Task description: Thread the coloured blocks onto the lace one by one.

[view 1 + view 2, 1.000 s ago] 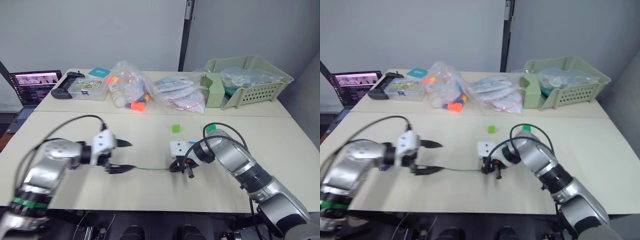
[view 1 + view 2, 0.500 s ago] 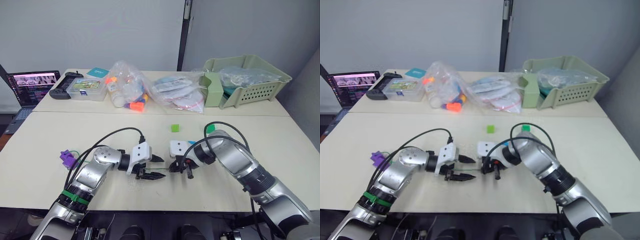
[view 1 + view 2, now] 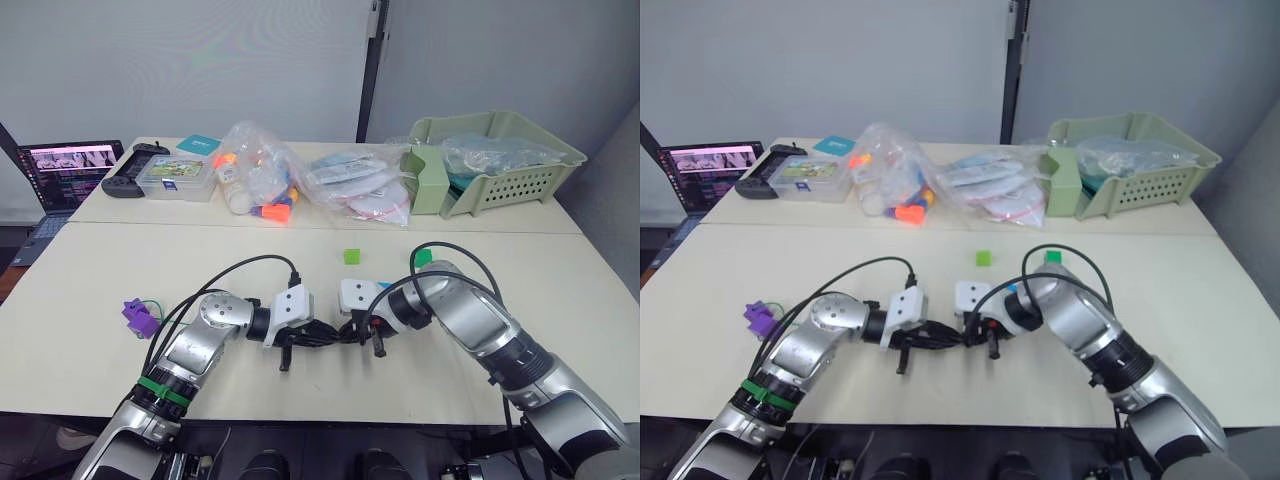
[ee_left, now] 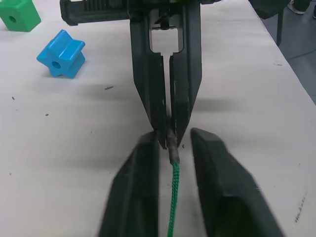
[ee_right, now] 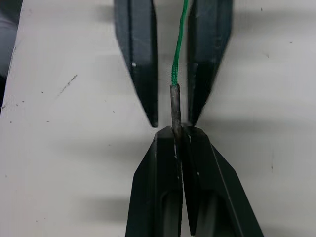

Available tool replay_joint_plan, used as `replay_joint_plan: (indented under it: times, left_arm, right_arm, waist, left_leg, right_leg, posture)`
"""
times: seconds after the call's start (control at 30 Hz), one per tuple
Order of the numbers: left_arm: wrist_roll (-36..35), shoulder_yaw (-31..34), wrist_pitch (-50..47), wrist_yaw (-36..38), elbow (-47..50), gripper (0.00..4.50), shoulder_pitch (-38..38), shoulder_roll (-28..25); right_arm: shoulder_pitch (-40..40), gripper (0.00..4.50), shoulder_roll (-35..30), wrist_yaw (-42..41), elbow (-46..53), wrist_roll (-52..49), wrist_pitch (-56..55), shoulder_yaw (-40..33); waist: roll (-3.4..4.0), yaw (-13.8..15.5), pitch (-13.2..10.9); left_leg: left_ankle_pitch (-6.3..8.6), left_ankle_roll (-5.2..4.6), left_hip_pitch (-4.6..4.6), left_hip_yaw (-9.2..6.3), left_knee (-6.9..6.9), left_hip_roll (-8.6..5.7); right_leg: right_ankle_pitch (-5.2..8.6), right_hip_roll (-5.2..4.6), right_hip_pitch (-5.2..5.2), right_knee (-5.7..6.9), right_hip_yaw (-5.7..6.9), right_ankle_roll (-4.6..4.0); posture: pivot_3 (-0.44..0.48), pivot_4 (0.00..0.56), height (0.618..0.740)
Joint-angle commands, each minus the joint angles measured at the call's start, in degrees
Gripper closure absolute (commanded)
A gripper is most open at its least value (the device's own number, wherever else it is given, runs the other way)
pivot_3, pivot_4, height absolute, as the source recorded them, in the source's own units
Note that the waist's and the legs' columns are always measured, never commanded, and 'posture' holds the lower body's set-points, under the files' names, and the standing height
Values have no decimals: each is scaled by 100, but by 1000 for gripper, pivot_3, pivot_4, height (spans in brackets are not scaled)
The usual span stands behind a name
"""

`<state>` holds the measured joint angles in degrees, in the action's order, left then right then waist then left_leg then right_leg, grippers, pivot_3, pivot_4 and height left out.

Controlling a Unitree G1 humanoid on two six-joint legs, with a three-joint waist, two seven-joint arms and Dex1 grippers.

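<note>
My right gripper point(image 5: 177, 131) is shut on the stiff dark grey tip of the green lace point(image 5: 175, 103), low over the table. My left gripper point(image 4: 174, 148) faces it tip to tip, its fingers point(image 4: 148, 163) standing narrowly apart on either side of the cord point(image 4: 172, 202) without touching it. The lace runs back under my left arm toward the purple blocks point(image 3: 138, 317) at the left. A light green block point(image 3: 351, 257) and a dark green block point(image 3: 421, 257) lie beyond the grippers. The blue block point(image 4: 61, 46) sits just behind my right wrist.
Clear bags of toys point(image 3: 255, 180) and flat zip bags point(image 3: 355, 185) lie along the far table. A green basket point(image 3: 495, 155) stands at the back right. A laptop point(image 3: 70, 170), a black controller point(image 3: 135, 170) and a clear box point(image 3: 177, 178) are at the back left.
My left arm has swung right along the lace up to the right gripper, and its fingers have narrowed from wide open. My right gripper has stayed put, shut on the tip.
</note>
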<state>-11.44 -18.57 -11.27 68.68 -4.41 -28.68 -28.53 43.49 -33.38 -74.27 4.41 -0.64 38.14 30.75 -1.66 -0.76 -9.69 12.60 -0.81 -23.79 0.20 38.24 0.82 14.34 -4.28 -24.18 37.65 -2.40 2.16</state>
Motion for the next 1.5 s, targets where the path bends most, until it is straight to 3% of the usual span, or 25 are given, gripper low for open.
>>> replay_joint_plan:
  times: [0.03,1.5]
  left_arm:
    - [-13,50,47,27,98,4188,-75,14]
    - [156,106,328,185,-387,4348,-375,160]
  right_arm:
    - [2,4500,-66,51,194,-67,15,-112]
    - [-59,4500,-215,299,330,-203,146,-277]
  waist:
    - [0,0,0]
    - [0,5,0]
  left_leg:
    - [0,0,0,0,0,0]
    - [0,0,-1,-1,0,-1]
  right_leg:
    - [0,0,0,0,0,0]
    - [0,-1,1,-1,0,0]
  posture:
    - [0,150,740]
    - [0,150,740]
